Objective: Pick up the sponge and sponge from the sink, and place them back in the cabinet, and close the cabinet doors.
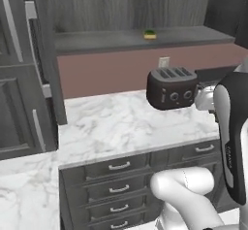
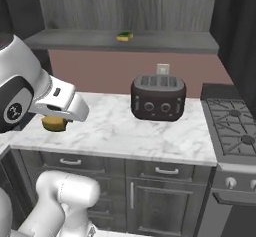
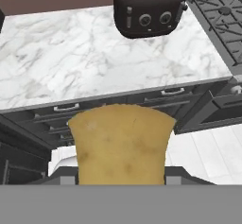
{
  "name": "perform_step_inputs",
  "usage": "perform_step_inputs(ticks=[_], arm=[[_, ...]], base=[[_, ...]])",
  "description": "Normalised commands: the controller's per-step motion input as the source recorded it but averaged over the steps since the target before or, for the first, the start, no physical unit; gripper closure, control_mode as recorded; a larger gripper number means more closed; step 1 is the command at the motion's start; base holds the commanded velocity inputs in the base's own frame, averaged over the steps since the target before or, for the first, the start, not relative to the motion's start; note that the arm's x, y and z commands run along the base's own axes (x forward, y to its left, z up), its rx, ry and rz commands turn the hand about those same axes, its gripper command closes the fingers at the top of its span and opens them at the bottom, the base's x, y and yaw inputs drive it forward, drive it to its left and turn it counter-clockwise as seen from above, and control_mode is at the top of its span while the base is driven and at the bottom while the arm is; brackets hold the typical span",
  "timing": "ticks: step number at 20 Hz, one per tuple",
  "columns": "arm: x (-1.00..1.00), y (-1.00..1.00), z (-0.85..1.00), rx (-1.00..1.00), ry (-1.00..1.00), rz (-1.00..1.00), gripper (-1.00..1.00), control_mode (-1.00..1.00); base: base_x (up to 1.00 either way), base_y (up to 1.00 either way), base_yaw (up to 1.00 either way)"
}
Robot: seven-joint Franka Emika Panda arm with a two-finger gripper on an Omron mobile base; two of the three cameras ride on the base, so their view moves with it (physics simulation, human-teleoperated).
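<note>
Gripper: pinched on the golden-tan sponge, held above the near left part of the marble counter | Green-topped sponge: seen resting on the grey shelf of the open cabinet, far behind | Toaster: placed on the counter, right of the gripper.

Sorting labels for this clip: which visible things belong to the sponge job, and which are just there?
Job: golden-tan sponge held in the shut gripper; green-and-yellow sponge on the cabinet shelf; cabinet door, open.
Just there: toaster, stove, drawers, wall outlet.
</note>
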Motion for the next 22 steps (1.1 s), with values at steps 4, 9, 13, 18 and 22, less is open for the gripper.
perform_step_inputs(ticks=[4,9,13,18,22], arm=[[0.0,0.0,0.0,0.0,0.0,0.0,1.0,1.0],[0.0,0.0,0.0,0.0,0.0,0.0,1.0,1.0],[0.0,0.0,0.0,0.0,0.0,0.0,1.0,1.0],[0.0,0.0,0.0,0.0,0.0,0.0,1.0,1.0],[0.0,0.0,0.0,0.0,0.0,0.0,1.0,1.0]], base=[[0.49,-0.28,0.0],[0.49,-0.29,0.0],[0.46,-0.25,0.0],[0.47,-0.23,0.0],[0.45,-0.22,0.0]])
